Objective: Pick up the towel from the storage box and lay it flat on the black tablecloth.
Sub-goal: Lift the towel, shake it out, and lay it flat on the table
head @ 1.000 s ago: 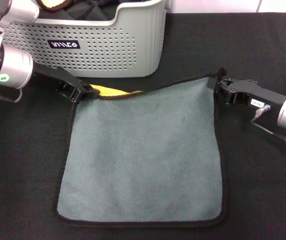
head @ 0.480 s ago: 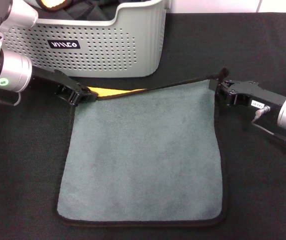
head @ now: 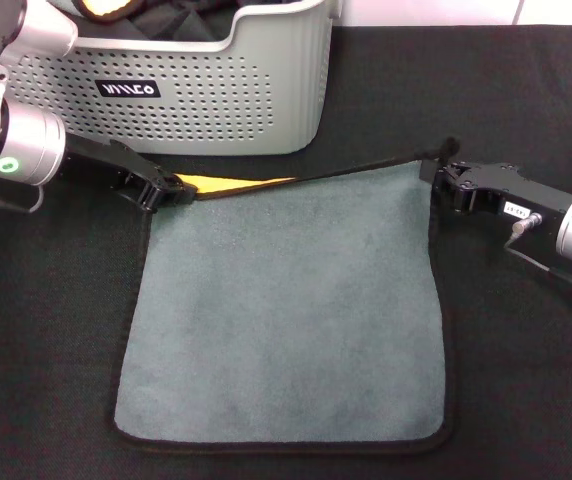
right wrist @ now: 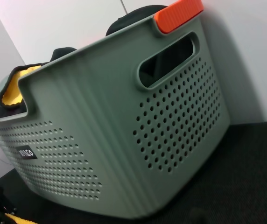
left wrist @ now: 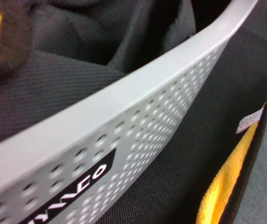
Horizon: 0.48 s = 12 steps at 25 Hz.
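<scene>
The towel [head: 291, 310] lies spread on the black tablecloth [head: 526, 90], grey-green face up, with thin black edging. Its far edge is stretched straight between both grippers. My left gripper [head: 169, 190] is shut on the far left corner, where the yellow underside [head: 231, 184] folds into view. My right gripper [head: 436, 172] is shut on the far right corner. The storage box [head: 216, 95] stands just behind the towel at the back left. In the left wrist view the box's rim [left wrist: 138, 88] and the towel's yellow strip [left wrist: 227, 182] show close up.
Inside the storage box [right wrist: 101, 140] sit a bunched yellow cloth [right wrist: 12, 91] and dark fabric [left wrist: 77, 60]. An orange handle [right wrist: 178, 14] caps the box's end. A white wall stands behind the table. Bare tablecloth lies to the right of the towel.
The towel's far edge has gone from slightly sagging to taut and straight. The right gripper has shifted a little toward me with its corner; the left gripper has barely moved.
</scene>
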{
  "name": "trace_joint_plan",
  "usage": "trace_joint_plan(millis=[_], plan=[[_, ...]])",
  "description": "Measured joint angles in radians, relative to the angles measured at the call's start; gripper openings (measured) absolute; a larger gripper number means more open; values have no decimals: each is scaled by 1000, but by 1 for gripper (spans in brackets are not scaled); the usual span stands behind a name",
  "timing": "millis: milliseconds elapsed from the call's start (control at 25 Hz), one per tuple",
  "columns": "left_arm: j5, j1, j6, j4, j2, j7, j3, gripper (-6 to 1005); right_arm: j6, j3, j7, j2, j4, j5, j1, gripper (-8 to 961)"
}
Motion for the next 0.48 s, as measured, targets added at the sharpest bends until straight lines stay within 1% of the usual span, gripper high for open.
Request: trace_joint_plan(millis=[160, 280, 360, 480], plan=[[-1, 7, -13, 0, -3, 0, -3, 92, 4, 0, -7, 0, 0, 3, -1, 62], [-1, 8, -30, 0, -10, 0, -1, 96, 12, 2, -15, 0, 0, 9, -2, 63], [0, 9, -37, 0, -14, -1, -1, 127, 17, 3, -23, 2, -2, 9, -3, 64], [-9, 13, -39, 5, -15, -1, -5, 174, 17, 10, -34, 5, -3, 10, -5, 113]])
